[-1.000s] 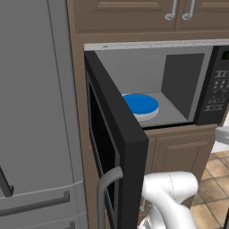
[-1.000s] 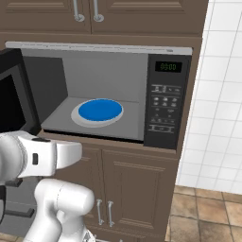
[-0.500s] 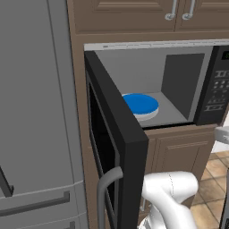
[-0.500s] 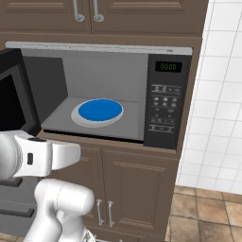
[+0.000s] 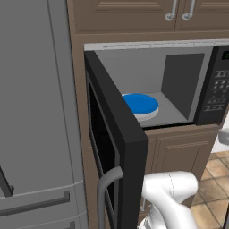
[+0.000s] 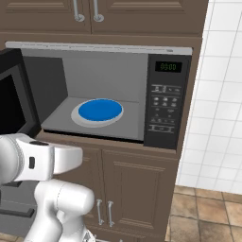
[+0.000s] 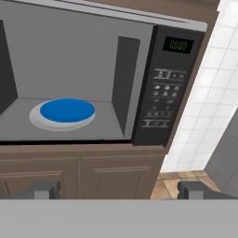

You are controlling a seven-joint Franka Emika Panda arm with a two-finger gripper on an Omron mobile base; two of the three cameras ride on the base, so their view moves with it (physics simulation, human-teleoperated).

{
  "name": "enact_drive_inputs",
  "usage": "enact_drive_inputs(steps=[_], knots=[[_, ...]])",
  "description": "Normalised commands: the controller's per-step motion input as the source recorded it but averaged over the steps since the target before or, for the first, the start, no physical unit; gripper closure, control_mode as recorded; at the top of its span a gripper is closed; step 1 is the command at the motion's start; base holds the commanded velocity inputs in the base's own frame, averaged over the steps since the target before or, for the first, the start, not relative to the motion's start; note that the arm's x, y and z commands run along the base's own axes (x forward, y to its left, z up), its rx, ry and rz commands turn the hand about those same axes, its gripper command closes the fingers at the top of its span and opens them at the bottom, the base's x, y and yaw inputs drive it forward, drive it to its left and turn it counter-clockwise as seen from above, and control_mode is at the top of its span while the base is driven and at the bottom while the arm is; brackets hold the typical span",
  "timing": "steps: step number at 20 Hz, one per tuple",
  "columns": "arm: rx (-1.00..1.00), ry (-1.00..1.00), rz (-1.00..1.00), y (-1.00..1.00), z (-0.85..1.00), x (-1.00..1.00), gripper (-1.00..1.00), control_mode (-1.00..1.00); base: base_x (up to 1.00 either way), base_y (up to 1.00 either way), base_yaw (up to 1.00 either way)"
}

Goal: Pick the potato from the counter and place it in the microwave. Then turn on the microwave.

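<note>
Fingers [image 7: 118, 190] spread apart, empty; microwave [image 7: 139, 79] door swung open, blue plate [image 7: 65, 112] inside, ahead-left; potato unseen.

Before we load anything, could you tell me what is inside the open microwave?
Inside the microwave, a blue plate lies on the white turntable. No potato is there. In the left base view the open door hides the left side.

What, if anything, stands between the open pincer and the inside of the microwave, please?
Nothing visible: the microwave door is swung wide open, and the pincer faces the cavity, where a blue plate lies.
</note>
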Motion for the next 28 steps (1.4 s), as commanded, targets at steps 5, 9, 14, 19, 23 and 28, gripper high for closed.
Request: enact_drive_inputs(steps=[5,9,14,19,23,28], knots=[[0.0,0.0,0.0,0.0,-0.04,-0.03,-1.0,1.0,-0.01,0.0,0.0],[0.0,0.0,0.0,0.0,0.0,0.0,-1.0,1.0,-0.03,-0.17,0.0],[0.0,0.0,0.0,0.0,0.0,0.0,-1.0,1.0,0.0,-0.5,0.0],[0.0,0.0,0.0,0.0,0.0,0.0,-1.0,1.0,0.0,-0.61,-0.01],[0.0,0.0,0.0,0.0,0.0,0.0,-1.0,1.0,0.0,-0.52,-0.15],[0.0,0.0,0.0,0.0,0.0,0.0,-1.0,1.0,0.02,-0.32,-0.31]])
